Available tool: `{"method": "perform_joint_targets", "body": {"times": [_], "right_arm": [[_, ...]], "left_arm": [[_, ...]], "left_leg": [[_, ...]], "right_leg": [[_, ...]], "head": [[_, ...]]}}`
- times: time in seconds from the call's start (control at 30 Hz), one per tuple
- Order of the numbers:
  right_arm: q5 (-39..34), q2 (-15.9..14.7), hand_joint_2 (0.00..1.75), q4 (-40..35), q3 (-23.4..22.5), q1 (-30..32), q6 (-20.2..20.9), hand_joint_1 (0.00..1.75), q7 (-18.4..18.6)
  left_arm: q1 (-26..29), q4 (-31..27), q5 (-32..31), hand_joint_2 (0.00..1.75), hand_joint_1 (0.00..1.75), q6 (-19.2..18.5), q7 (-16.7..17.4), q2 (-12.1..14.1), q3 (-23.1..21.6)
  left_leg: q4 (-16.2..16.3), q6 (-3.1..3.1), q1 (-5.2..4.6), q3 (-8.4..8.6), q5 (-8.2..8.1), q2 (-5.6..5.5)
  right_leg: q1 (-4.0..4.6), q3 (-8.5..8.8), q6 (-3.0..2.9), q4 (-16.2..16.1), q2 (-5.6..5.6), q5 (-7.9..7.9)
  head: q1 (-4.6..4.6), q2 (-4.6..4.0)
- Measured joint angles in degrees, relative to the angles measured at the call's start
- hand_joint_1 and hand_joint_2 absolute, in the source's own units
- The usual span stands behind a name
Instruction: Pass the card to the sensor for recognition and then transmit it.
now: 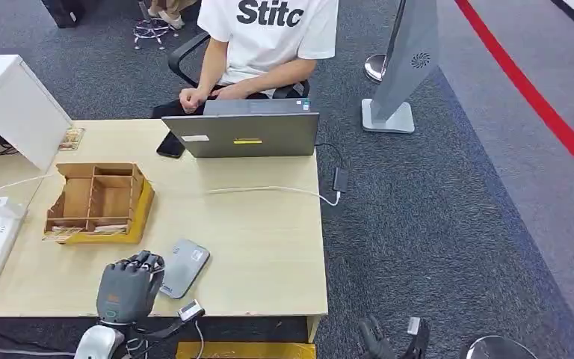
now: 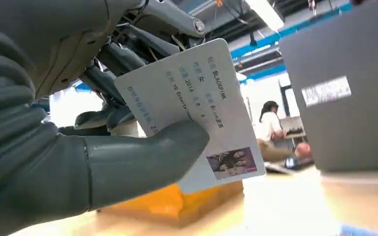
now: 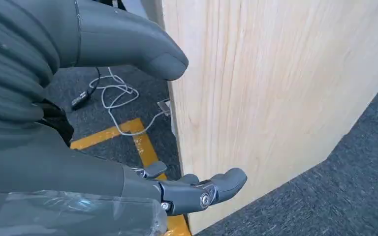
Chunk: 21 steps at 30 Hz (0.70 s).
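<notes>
Holding card (image 2: pixel 197 113) in left hand (image 1: pixel 127 288), beside sensor (image 1: pixel 184 267), near table edge (image 1: pixel 194 314)

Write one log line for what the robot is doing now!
left robot hand: holds card | sensor: beside it on table | right robot hand: empty

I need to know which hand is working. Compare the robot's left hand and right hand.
The left hand is raised over the table near the grey sensor, while the right hand hangs low beside the table. The left hand pinches the card; the right hand holds nothing, fingers apart. Both are grey.
</notes>
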Motion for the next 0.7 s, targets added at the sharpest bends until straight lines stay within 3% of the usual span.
{"method": "perform_joint_targets", "body": {"times": [0.33,0.7], "right_arm": [[-0.1,0.0,1.75,0.0,1.5,-0.1,-0.2,0.0,0.6],[-0.5,0.0,1.75,0.0,1.6,-0.1,-0.2,0.0,0.9]], "left_arm": [[-3.0,9.0,-0.1,1.75,1.75,0.3,1.8,-0.5,3.8],[-3.5,9.5,-0.2,1.75,1.75,0.4,0.8,-0.5,7.7]], "left_leg": [[0.0,-0.01,0.0,-0.01,0.01,-0.04],[0.0,0.0,0.0,-0.01,0.02,-0.05]], "right_leg": [[0.0,0.02,-0.01,0.0,-0.05,0.01],[0.0,0.01,-0.01,0.0,-0.06,0.0]], "head": [[0.0,0.0],[0.0,0.0]]}}
